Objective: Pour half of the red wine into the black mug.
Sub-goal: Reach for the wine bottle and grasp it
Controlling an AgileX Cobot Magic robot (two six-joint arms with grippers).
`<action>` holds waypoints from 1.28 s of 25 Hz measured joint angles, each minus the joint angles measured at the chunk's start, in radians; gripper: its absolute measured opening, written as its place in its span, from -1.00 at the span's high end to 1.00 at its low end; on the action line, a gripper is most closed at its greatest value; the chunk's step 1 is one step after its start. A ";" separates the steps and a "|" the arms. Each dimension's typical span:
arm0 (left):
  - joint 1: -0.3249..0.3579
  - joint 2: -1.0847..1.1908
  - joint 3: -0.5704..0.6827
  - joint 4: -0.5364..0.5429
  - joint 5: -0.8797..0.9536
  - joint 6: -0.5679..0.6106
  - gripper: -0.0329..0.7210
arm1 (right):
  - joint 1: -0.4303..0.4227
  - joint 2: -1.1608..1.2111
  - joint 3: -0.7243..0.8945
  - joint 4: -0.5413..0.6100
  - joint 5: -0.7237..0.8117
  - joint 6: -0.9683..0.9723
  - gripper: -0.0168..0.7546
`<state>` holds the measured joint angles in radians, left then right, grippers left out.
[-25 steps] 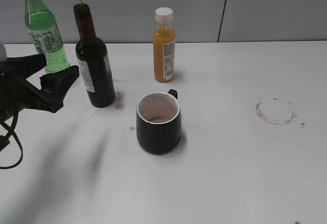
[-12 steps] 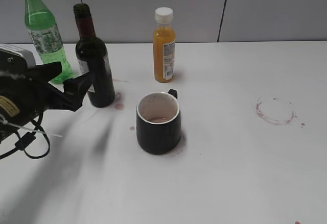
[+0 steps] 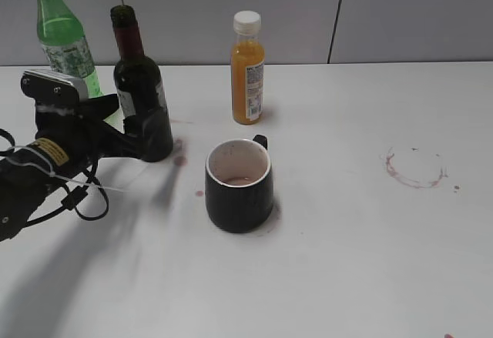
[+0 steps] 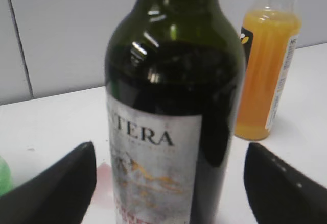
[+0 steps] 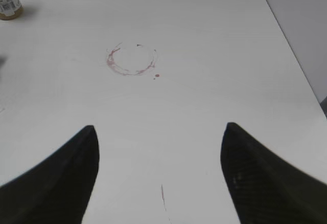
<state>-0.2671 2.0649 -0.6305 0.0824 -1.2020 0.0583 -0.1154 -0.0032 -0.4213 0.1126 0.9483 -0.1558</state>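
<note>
While standing upright on the white table, wine bottle noted at 10 o'clock from mug, near but apart from it. Left gripper positioned at bottle's lower body, fingers spread wide and flanking the glass on both sides; in left wrist view, bottle fills the gap between the two dark fingers, daylight visible on either side, no contact confirmed. Maroon foil at neck, white label facing the wrist camera, dark liquid filling the body. Mug upright, handle at 1 o'clock, white interior stained, thin reddish residue at bottom. Small reddish spots on table at mug's 9 o'clock and near bottle's base. Juice bottle, white cap on, at 12 o'clock from mug, well behind it; also seen at 3 o'clock of wine bottle in left wrist view. Green bottle at 9 o'clock of wine bottle, well short of back wall. Red ring stain at 3 o'clock from mug, well apart. Right gripper not seen in exterior view; in right wrist view, fingers parted wide over bare table, holding nothing, ring stain ahead at 12 o'clock.
</note>
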 joint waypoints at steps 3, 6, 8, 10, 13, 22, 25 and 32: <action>0.000 0.033 -0.044 0.010 -0.001 -0.025 -0.92 | 0.000 0.000 0.000 0.000 0.000 0.000 -0.51; 0.000 0.061 -0.078 0.013 0.001 -0.033 -0.92 | 0.000 0.000 0.000 0.000 0.000 0.000 -0.51; 0.000 0.074 -0.100 0.014 0.000 -0.040 -0.92 | 0.000 0.000 0.000 0.000 0.000 0.000 -0.51; 0.000 0.087 -0.121 0.015 -0.001 -0.042 -0.92 | 0.000 0.000 0.000 0.000 0.000 0.000 -0.51; 0.000 0.116 -0.146 0.016 -0.002 -0.049 -0.92 | 0.000 0.000 0.000 0.000 0.000 0.000 -0.51; 0.000 0.147 -0.233 0.020 0.005 -0.050 -0.92 | 0.000 0.000 0.000 0.000 0.000 -0.001 -0.51; 0.000 0.150 -0.241 0.020 0.009 -0.052 -0.91 | 0.000 0.000 0.000 0.000 0.000 -0.001 -0.51; 0.000 0.177 -0.243 0.020 0.005 -0.058 -0.89 | 0.000 0.000 0.000 0.000 0.000 -0.001 -0.51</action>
<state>-0.2671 2.2419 -0.8732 0.1020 -1.1965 0.0000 -0.1154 -0.0032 -0.4213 0.1126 0.9483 -0.1567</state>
